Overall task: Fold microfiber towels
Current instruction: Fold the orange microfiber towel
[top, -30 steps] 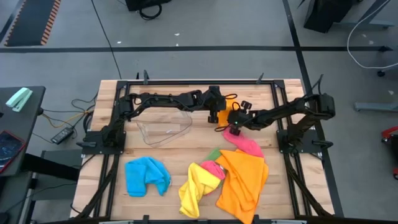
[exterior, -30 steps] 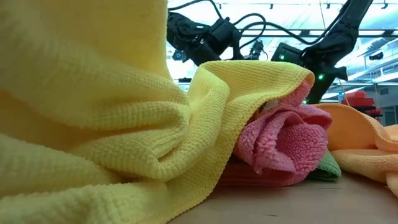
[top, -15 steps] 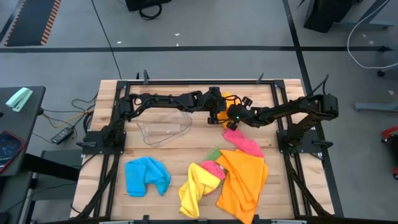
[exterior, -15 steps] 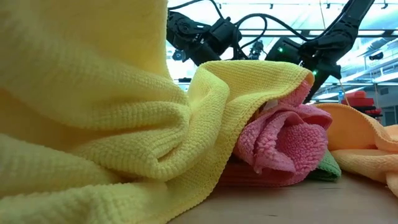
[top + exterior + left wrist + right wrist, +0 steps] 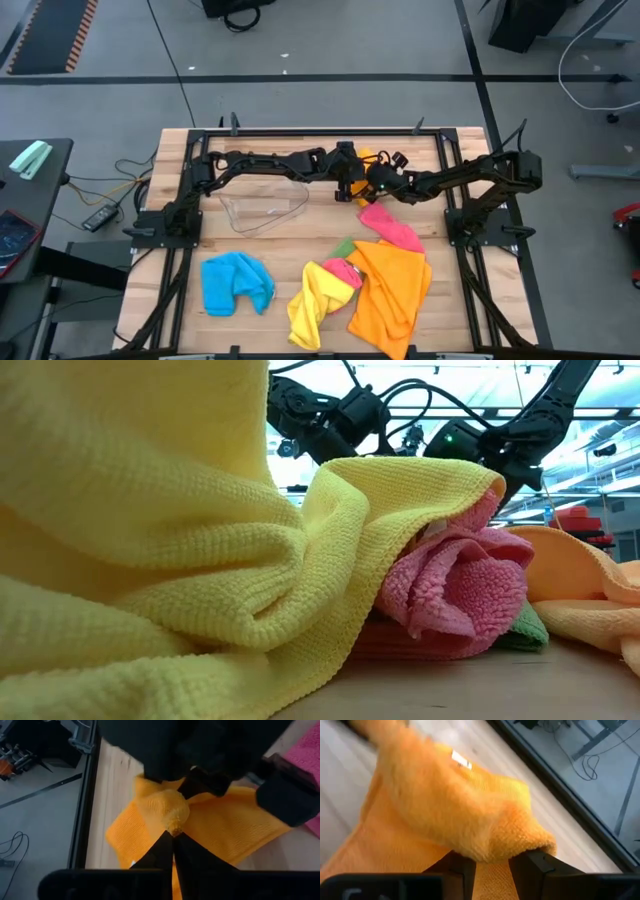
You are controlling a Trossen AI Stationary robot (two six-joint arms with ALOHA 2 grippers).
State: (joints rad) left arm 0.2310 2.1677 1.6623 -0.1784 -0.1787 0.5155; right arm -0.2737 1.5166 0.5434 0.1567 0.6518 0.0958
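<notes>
Both grippers meet on one small orange microfiber towel (image 5: 364, 160) at the far middle of the table.

From the left: the clear plastic tub (image 5: 262, 208) sits empty; just past it the left gripper (image 5: 352, 185) has its fingers pressed together, pinching a bunched tip of the small orange towel. The right gripper (image 5: 374, 182), touching distance beside it, has its fingers slightly apart with a thick fold of the same cloth between them. The towel lies spread beyond both jaws toward the far rail; I cannot tell its long axis. Both arms are equally near, so the fold likely depends on drawing the two held points apart. Nearer, a blue (image 5: 236, 281), yellow (image 5: 315, 303), pink (image 5: 392, 227) and large orange towel (image 5: 392, 289) wait.
</notes>
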